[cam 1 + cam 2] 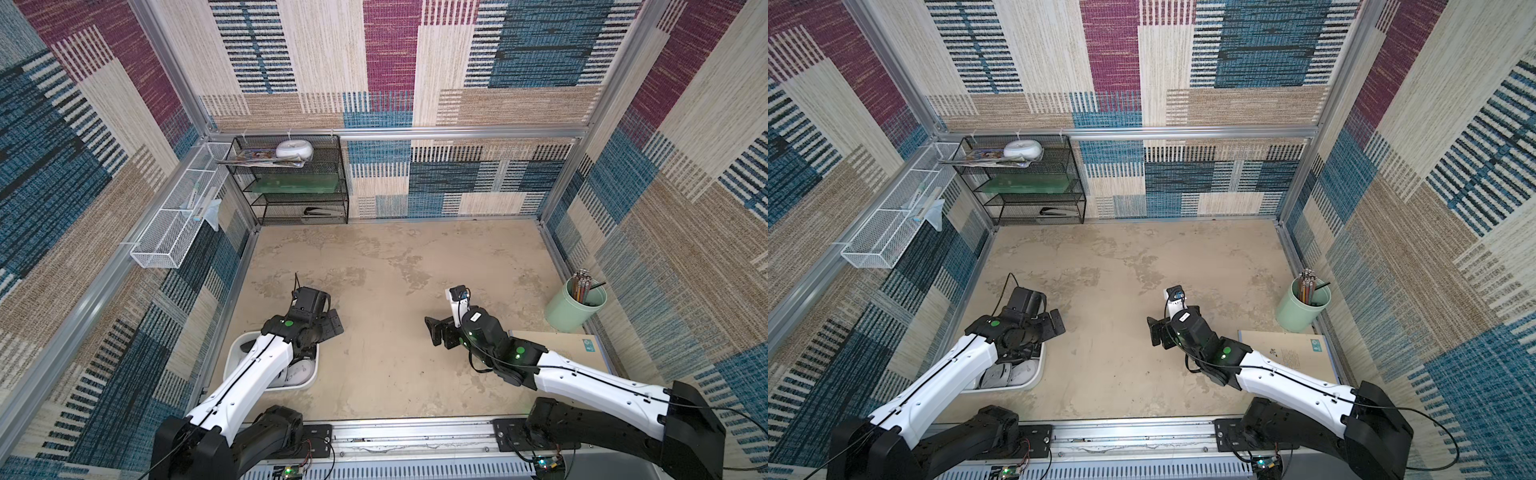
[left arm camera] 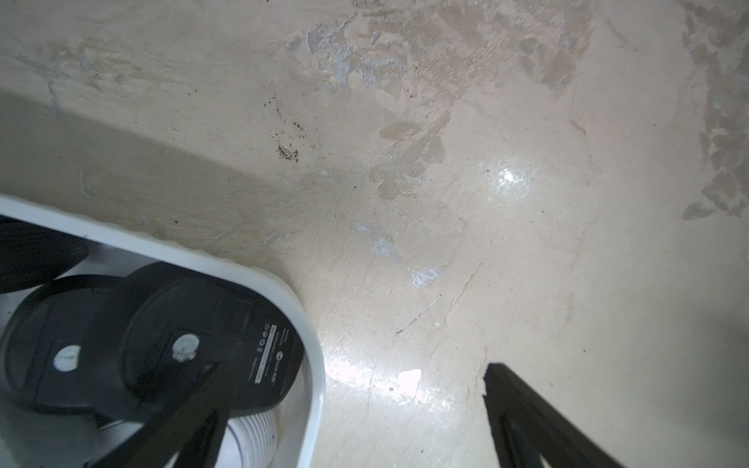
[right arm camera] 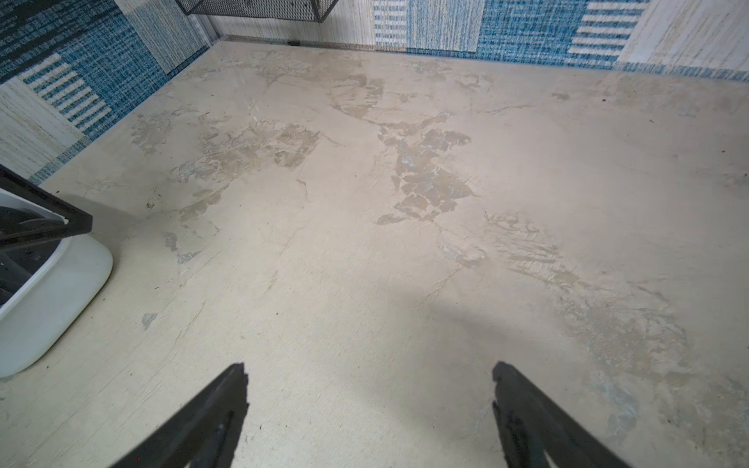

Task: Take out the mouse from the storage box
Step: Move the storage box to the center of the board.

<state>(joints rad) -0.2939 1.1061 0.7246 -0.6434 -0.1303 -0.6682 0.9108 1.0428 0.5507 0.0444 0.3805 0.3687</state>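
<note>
The storage box (image 1: 235,348) (image 1: 1034,381), a shallow white tub, sits at the table's front left, mostly under my left arm. In the left wrist view two black mice (image 2: 194,336) (image 2: 52,356) lie underside up inside its rim (image 2: 283,283). Pale mice (image 1: 301,370) (image 1: 1025,370) show in both top views. My left gripper (image 1: 328,326) (image 2: 358,370) is open and straddles the box's far corner: one finger over a black mouse, the other over bare table. My right gripper (image 1: 436,332) (image 3: 369,370) is open over bare table, right of the box (image 3: 52,316), holding nothing.
A green cup of pencils (image 1: 575,305) and a flat brown board (image 1: 557,345) sit by the right wall. A black mesh rack (image 1: 299,183) stands at the back left. A white wire basket (image 1: 178,224) hangs on the left wall.
</note>
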